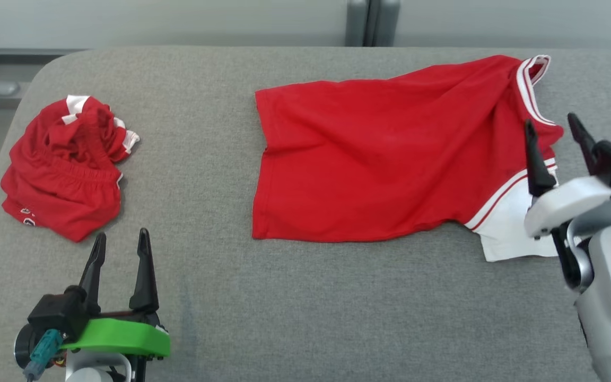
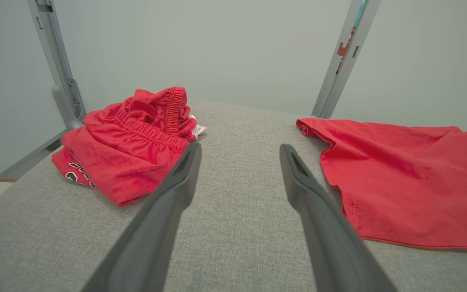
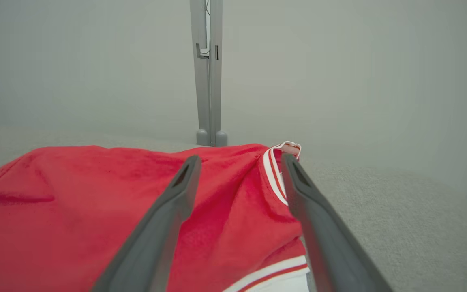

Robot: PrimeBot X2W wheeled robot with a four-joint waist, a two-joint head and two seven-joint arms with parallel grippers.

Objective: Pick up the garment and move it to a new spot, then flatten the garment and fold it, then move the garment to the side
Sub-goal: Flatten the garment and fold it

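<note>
garment flat on table, right claw agape at its edge

In the head view, the table is being covered at centre and right by the spread garment, while the bunched garment is being borne at the left, well apart. The left gripper is being held at lower left, just below the bunched garment. The right gripper is being held at the right edge, over the spread garment's right end.
</note>
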